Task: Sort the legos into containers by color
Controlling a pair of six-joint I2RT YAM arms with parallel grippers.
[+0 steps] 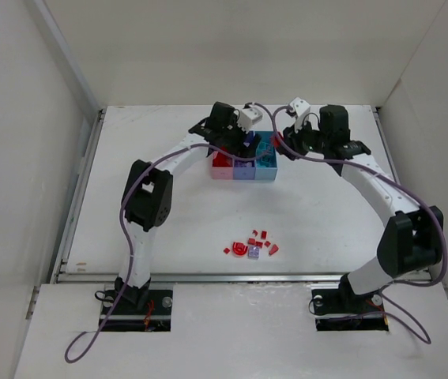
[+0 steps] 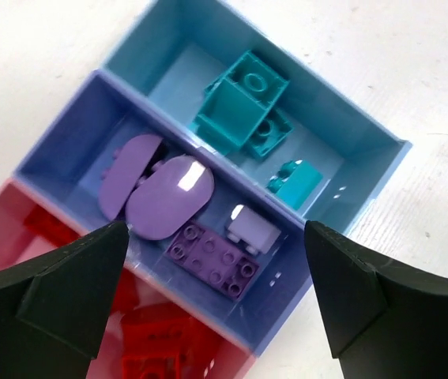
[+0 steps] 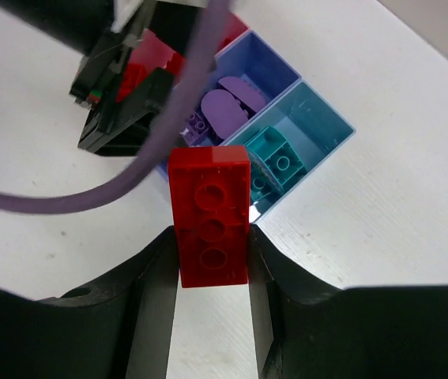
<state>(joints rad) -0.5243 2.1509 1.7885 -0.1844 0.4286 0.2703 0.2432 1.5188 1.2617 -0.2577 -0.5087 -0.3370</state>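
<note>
The three joined bins stand mid-table: pink point(image 1: 222, 169), purple-blue point(image 1: 244, 170), light blue point(image 1: 266, 167). My left gripper point(image 2: 216, 229) is open and empty, hovering over the purple-blue bin point(image 2: 58, 150), which holds lilac pieces point(image 2: 168, 197). The light blue bin point(image 2: 152, 39) holds teal bricks point(image 2: 243, 99). The pink bin point(image 2: 2, 213) holds red pieces point(image 2: 156, 339). My right gripper point(image 3: 212, 245) is shut on a red brick point(image 3: 209, 213), held above the table just right of the light blue bin point(image 3: 330, 118). A pile of loose legos point(image 1: 253, 245), mostly red with one lilac piece, lies nearer the front.
White walls enclose the table on the left, back and right. The left arm's wrist point(image 3: 121, 110) and a purple cable point(image 3: 89, 193) cross the right wrist view, close to the bins. Both arms reach over the bins from opposite sides.
</note>
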